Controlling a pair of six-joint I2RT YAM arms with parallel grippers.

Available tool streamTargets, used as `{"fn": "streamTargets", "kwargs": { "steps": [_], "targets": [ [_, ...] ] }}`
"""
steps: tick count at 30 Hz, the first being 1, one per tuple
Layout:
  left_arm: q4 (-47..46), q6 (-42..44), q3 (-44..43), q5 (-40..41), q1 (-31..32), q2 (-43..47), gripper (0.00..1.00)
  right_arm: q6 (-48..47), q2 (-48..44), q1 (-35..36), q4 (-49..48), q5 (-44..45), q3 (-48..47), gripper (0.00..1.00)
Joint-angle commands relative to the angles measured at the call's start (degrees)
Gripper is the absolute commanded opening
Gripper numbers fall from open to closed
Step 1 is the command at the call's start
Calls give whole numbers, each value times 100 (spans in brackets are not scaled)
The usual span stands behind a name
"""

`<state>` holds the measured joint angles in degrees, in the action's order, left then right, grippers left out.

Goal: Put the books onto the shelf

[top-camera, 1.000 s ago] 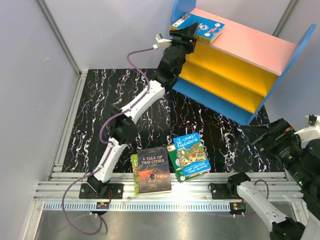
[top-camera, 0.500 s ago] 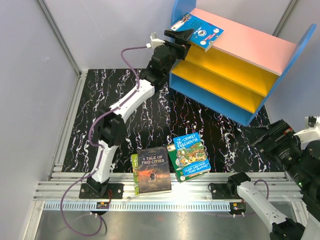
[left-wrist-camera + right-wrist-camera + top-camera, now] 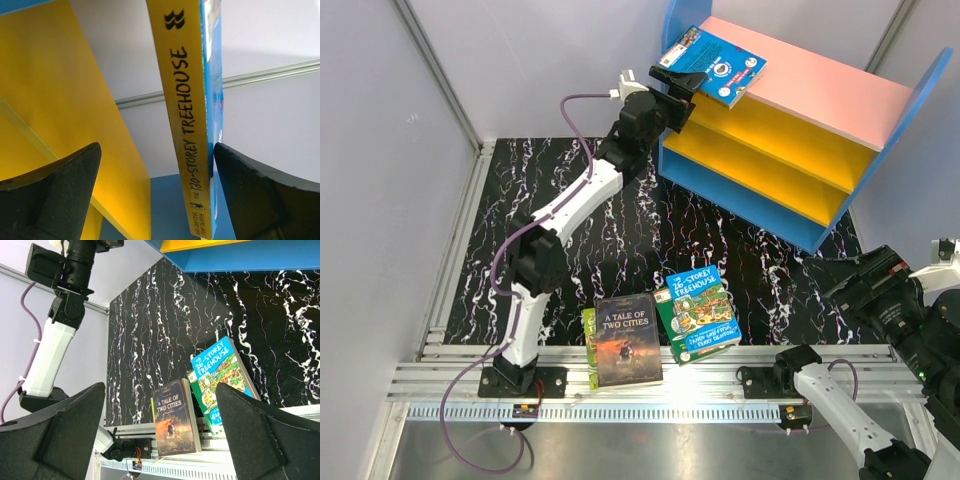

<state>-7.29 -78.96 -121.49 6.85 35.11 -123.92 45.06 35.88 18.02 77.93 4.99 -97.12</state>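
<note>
Top external view: left arm stretched out to the far corner of the shelf (image 3: 820, 95); right arm folded at the near right of the table (image 3: 520, 220).
Shelf: at the far right, with blue sides, a pink top board and two yellow boards below.
Blue book (image 3: 718, 62): lies flat on the left end of the pink top board, one corner sticking out past the edge.
Left gripper (image 3: 672, 78): at the spine edge, left of that overhanging corner. In the left wrist view its jaws are spread wide with the book's yellow spine between them. One side shows a clear gap. The other finger is right beside the cover, and I cannot tell if it touches. Released, no squeeze on the book.
Right gripper (image 3: 159, 390): jaws spread wide, nothing between them, hanging above the table's near side.
Dark book (image 3: 627, 340): flat at the near edge between the arm bases, lying over a green book (image 3: 588, 348) whose edge shows at its left.
Treehouse book (image 3: 697, 318): just right of the dark book, turned at a slant.
</note>
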Motion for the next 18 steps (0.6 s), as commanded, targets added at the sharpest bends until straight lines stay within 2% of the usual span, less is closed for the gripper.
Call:
{"fn": "streamTargets", "kwargs": {
  "steps": [1, 9, 13, 18],
  "targets": [
    [-168, 267, 29, -87, -66, 430, 99, 82, -81, 35, 627, 45, 70, 100],
    [-18, 267, -997, -26, -119, 87, 99, 143, -98, 35, 618, 1, 141, 100],
    [-176, 267, -807, -17, -119, 245, 98, 170, -142, 35, 636, 37, 150, 100],
    [-264, 346, -183, 0, -128, 737, 86, 214, -195, 35, 679, 72, 185, 100]
  ]
}}
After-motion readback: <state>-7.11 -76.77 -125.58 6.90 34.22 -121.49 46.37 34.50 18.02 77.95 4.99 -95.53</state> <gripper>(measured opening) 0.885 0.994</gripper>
